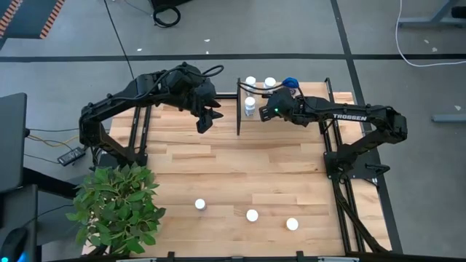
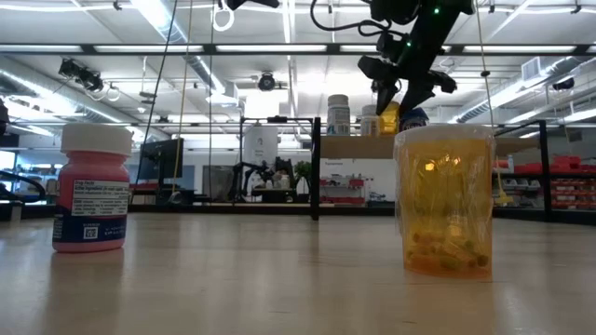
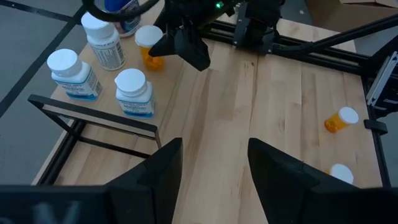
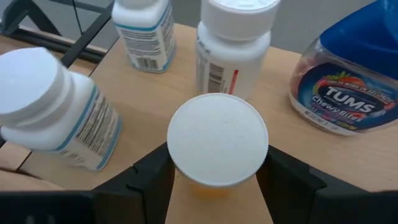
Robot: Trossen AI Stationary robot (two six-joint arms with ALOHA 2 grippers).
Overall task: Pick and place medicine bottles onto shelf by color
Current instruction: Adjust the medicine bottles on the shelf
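Orange bottle point(image 4: 217, 149) is clamped by right gripper point(image 4: 214, 180) fingers over shelf point(image 4: 155, 93), beside three white bottles point(image 4: 53, 109) and blue bottle point(image 4: 345, 81); left gripper point(image 3: 214, 168) fingers held apart, empty.

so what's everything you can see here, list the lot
white plastic pill bottles with white caps: three, white, standing on the shelf
squat blue bottle: one, blue, shelf's far end
orange pill bottle with white cap: one, orange, on the shelf side, in the right gripper
white-capped bottles near the table's front edge: three; low view shows one pink, one orange
green leafy plant: one, front left corner
light-wood shelf with black rails: one, far side of table
plank wooden table: one
left gripper: open, empty, above table beside shelf
right gripper: closed on the orange bottle
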